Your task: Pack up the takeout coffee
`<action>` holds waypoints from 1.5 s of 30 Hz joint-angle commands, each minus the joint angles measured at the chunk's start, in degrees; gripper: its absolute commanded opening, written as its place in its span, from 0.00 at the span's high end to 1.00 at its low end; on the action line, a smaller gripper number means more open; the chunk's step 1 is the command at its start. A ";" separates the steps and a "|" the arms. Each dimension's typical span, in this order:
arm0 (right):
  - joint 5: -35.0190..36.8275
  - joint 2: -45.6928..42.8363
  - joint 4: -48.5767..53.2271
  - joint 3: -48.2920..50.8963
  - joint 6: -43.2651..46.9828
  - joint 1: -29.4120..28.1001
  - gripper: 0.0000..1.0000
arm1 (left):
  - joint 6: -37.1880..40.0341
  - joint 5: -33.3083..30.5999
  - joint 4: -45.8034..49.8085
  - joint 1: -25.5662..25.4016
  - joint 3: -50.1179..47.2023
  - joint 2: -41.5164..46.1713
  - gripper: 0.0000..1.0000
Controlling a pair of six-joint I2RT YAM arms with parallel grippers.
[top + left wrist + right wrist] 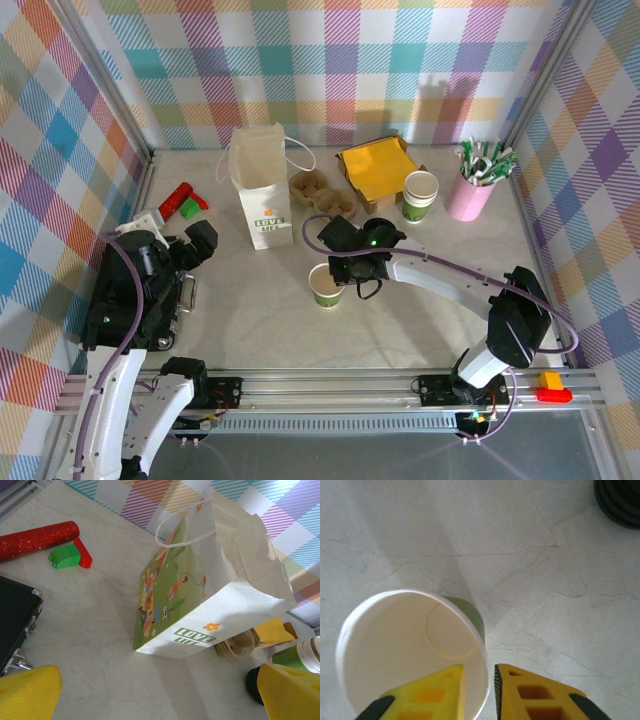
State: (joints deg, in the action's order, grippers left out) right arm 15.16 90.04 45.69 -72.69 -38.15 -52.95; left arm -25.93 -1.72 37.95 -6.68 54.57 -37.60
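Observation:
The takeout coffee cup (326, 287) stands upright and lidless on the table in front of the paper bag. Its white inside and green lower band (470, 612) show in the right wrist view. My right gripper (347, 268) (479, 690) is opening at the cup's rim, with one yellow finger (427, 695) inside the cup and the other outside. A black round lid (620, 502) lies on the table a short way beyond the cup. My left gripper (195, 245) (160, 700) hangs open over bare table to the left of the bag, holding nothing.
The white and green "LOVE LIFE" bag (262, 190) (210, 595) stands open at mid-back. To the right of it are a cardboard cup carrier (322, 195), yellow napkins (377, 167), stacked cups (420, 193) and the pink cup of sticks (472, 190). A black case (130, 300), red cylinder (37, 540) and green block (64, 557) lie left.

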 commanded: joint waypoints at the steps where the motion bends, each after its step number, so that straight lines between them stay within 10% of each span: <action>1: 2.68 -0.83 3.09 -3.53 0.73 -0.40 0.66 | 0.23 1.38 1.24 -0.46 2.70 0.56 0.00; 23: 7.58 13.36 4.44 -19.07 8.24 17.38 0.50 | -0.18 4.09 2.48 -0.47 4.11 2.62 0.00; 45: 4.84 29.70 5.64 -27.47 8.45 20.43 0.51 | -1.21 5.58 1.38 -0.44 2.93 3.15 0.00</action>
State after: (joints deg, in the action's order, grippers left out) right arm 20.34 118.85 50.24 -98.80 -30.37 -33.04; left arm -26.20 2.57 39.33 -6.68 58.22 -34.50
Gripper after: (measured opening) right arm 0.491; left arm 0.997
